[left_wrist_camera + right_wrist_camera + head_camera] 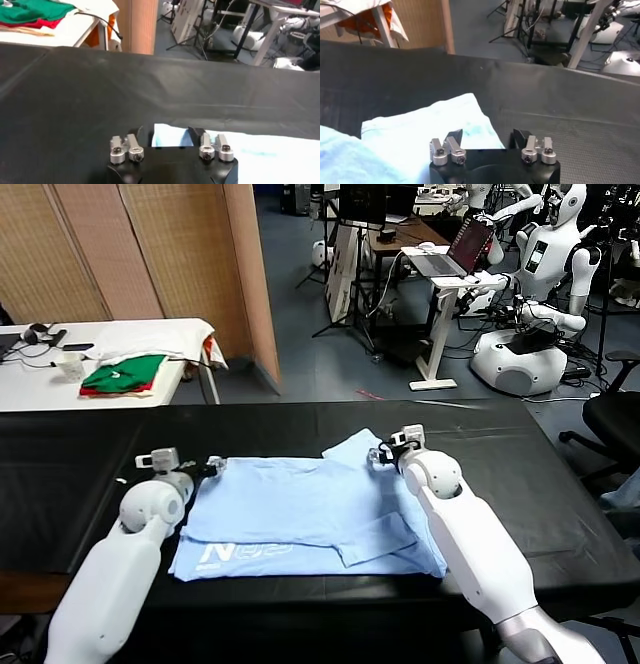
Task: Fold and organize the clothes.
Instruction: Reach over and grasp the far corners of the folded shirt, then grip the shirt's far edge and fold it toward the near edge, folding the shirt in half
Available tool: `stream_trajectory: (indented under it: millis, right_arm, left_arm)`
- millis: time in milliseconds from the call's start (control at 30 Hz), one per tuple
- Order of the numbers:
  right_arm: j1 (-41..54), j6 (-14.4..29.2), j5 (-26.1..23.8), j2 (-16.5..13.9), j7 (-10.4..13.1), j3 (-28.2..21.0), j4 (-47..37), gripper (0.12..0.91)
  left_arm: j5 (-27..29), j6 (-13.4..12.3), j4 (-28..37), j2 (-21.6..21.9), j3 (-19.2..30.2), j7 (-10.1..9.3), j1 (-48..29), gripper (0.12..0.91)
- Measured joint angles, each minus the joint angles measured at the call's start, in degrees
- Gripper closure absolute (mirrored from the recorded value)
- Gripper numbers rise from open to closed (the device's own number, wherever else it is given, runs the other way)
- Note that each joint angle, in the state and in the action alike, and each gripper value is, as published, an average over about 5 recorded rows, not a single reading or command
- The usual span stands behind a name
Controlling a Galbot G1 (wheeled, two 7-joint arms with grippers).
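Note:
The clothes are one pale light-blue T-shirt [310, 504] folded over on itself on the black table [80, 474], with a white letter mark [225, 552] near the front left. My left gripper [212, 466] is at the shirt's far left edge. In the left wrist view its jaws [170, 136] stand apart, with the cloth's edge [270, 155] lying between them. My right gripper [381, 454] is at the shirt's far right part, by the sleeve. In the right wrist view its jaws [487, 137] are also apart over a corner of the cloth [420, 135].
A white table [30, 389] at the back left carries folded green and red garments [125, 374]. A wooden partition [190, 254] stands behind it. Across the floor are a laptop stand [450, 274], another robot [535, 294] and an office chair [612, 419].

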Motion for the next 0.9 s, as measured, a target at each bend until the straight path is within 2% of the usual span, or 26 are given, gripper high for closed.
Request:
stream_trajectory:
  millis: [67,200,300,433,700,900]
  right_arm:
    - [0.0,0.0,0.0,0.0,-0.1,0.2,-0.1,0.508]
    - [-0.1,0.0,-0.1,0.0,-0.2,0.3,0.0,0.759]
    - [-0.3,0.0,-0.5,-0.1,-0.5,0.4,0.1,0.867]
    - [-0.7,1.6,-1.1,-0.3,-1.1,0.7,0.6,0.885]
    - [-3.0,9.8,-1.0,-1.4,-1.4,1.9,4.0,0.885]
    - [-5.9,11.6,-1.3,-3.1,-1.4,3.2,9.6,0.885]
  left_arm:
    - [0.1,0.2,0.0,0.0,0.1,0.28,0.0,0.530]
    - [0.8,0.5,-0.2,0.2,0.3,0.94,0.1,0.744]
    - [1.1,0.6,-0.6,0.4,0.4,1.16,0.4,0.822]
    - [1.1,0.6,-1.5,0.7,0.4,1.16,0.9,0.854]
    - [0.3,0.6,-5.0,1.9,0.0,0.56,2.6,0.879]
    - [-0.8,0.4,-9.1,3.0,-1.3,-0.71,4.3,0.879]
